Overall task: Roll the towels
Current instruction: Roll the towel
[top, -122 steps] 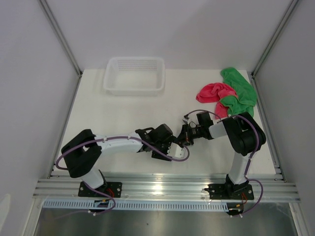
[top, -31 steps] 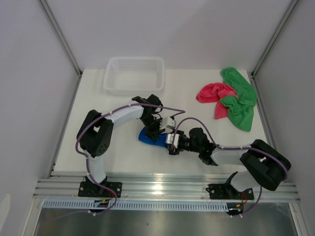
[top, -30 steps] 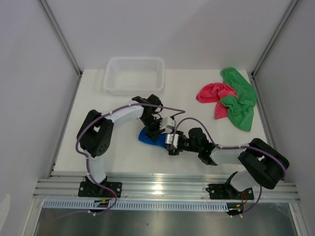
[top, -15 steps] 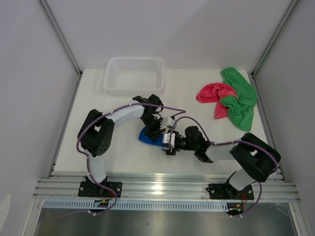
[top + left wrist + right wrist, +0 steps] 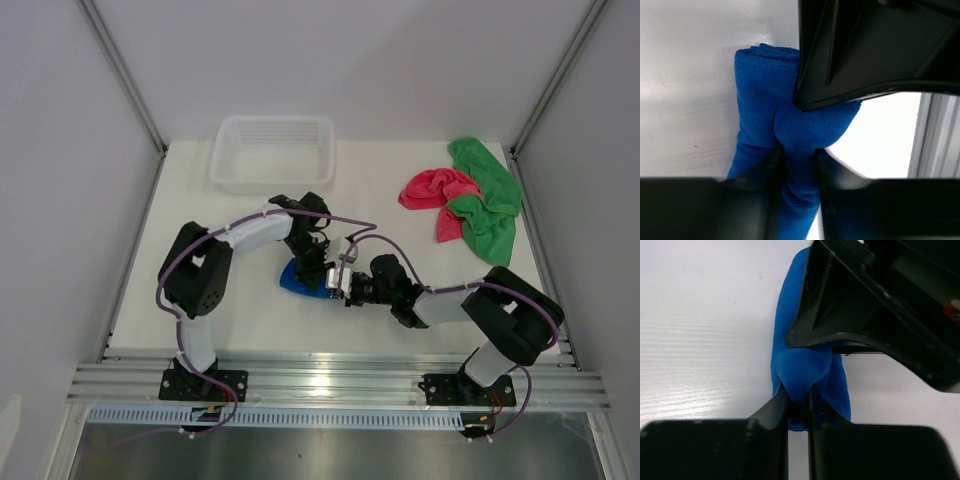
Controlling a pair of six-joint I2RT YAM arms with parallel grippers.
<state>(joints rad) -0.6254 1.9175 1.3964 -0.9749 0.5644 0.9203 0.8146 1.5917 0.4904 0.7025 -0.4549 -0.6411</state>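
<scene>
The blue towel lies rolled on the table's near middle, with both grippers meeting over it. My left gripper comes down from the far side; a fold of the blue towel fills the gap between its fingers. My right gripper reaches in from the right, its jaws pinched on a bulge of the blue towel. Each wrist view shows the other gripper's black body close above the roll. The pink-red towel and green towel lie crumpled together at the back right.
A white mesh basket stands at the back, left of centre. Grey walls and metal rails close in the table on both sides. Purple cables loop over both arms near the roll.
My right gripper slid slightly left, still closed on the blue roll's fold. The left gripper stayed on the roll, its fingers closed in.
</scene>
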